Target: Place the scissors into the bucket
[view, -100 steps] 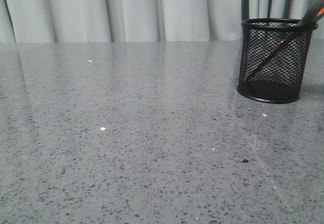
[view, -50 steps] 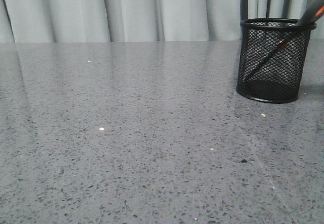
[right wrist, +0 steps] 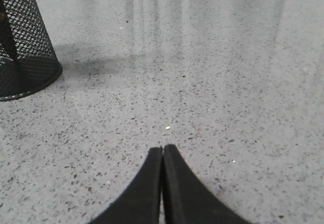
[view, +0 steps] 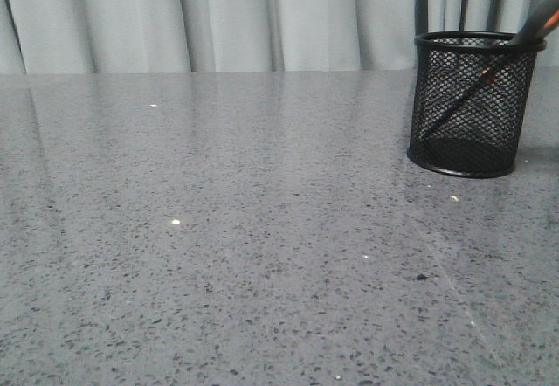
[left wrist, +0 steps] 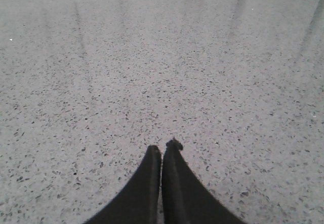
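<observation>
The scissors point(view: 489, 76) stand tilted inside the bucket point(view: 474, 105), far right on the table point(view: 262, 229).

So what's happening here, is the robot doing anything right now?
Nothing is being handled at this moment. The scissors already stand in the bucket, blades down and leaning, with a handle poking out over the rim at the far right of the table. Both arms are off it: the left gripper and the right gripper each have their jaws closed on nothing, above bare tabletop. The job looks done.
</observation>
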